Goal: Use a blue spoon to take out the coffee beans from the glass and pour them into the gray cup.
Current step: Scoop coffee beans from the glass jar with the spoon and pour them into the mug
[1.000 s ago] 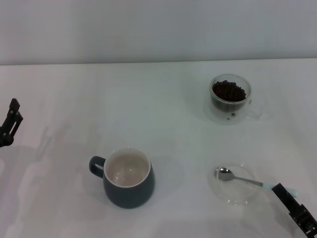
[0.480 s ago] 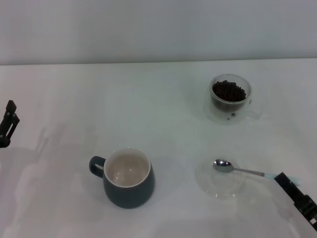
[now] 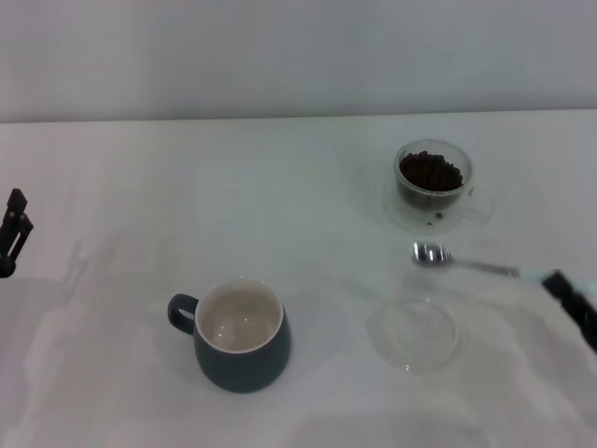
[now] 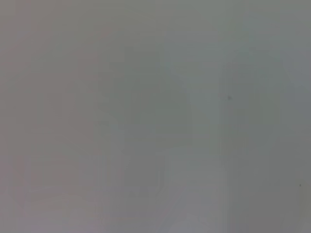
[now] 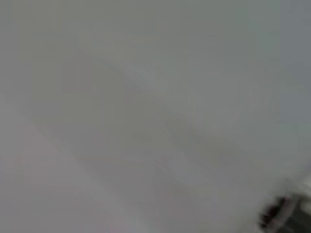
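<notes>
**Spoon in the air, scooping not yet begun**

I am holding the blue spoon [image 3: 466,263] in my right claw [image 3: 560,284], pinching it by the pale blue handle end at the right edge of the table [image 3: 280,187]. The shiny bowl is pointing left and hanging above the table, between the glass [image 3: 432,185] on the far side and the clear saucer [image 3: 413,333] on the near side. The saucer is lying bare.

The coffee beans [image 3: 430,171] are all sitting in the glass, a dark heap close to its rim. The gray cup [image 3: 242,333] is standing well apart, near and to the left, handle pointing left, and its cream inside is showing no beans at all.

So by my reckoning only the pickup is done. Dipping into the glass, carrying across and tipping into the cup are all to come.

My left claw [image 3: 13,232] is idling at the far left edge of the table; I cannot tell whether it is spread or pressed together.
</notes>
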`<state>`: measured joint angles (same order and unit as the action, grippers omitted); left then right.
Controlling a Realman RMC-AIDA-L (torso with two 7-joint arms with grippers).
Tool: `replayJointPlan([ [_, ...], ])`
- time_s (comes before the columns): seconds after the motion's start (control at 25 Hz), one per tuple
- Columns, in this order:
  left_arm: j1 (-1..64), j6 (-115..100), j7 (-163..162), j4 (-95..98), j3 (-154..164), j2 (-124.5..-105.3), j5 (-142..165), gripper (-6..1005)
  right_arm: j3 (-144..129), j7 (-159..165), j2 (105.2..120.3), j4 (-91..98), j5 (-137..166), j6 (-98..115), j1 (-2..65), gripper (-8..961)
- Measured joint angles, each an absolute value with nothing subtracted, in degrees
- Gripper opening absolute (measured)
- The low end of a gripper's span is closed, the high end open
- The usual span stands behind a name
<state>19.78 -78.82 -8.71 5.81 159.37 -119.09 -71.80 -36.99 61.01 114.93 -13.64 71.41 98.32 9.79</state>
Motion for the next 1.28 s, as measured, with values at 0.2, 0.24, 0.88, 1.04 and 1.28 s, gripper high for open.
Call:
replayJointPlan([
  [0.2, 19.79, -78.87, -8.64, 5.79, 159.28, -119.09, -71.99, 774, -38.50, 66.70, 114.87, -2.99, 72.92, 99.11, 15.15, 137],
  [0.24, 19.76, -78.91, -8.62, 5.80, 159.27, -119.09, -72.03, 774, -39.02, 68.67, 114.75, -0.20, 73.10, 98.03, 16.46, 137],
  [0.88, 20.11, -79.05, -8.68, 5.80, 159.21, -119.09, -72.37, 773, -42.45, 86.48, 111.86, 25.80, 83.73, 74.85, 24.36, 137],
  [1.04, 20.20, -79.05, -8.64, 5.80, 159.16, -119.09, -72.50, 773, -42.40, 87.81, 112.20, 30.44, 85.76, 72.03, 23.68, 138],
  [1.28, 20.23, -79.05, -8.50, 5.80, 159.17, -119.09, -73.46, 774, -42.47, 92.37, 111.69, 36.02, 92.35, 71.22, 23.26, 138],
])
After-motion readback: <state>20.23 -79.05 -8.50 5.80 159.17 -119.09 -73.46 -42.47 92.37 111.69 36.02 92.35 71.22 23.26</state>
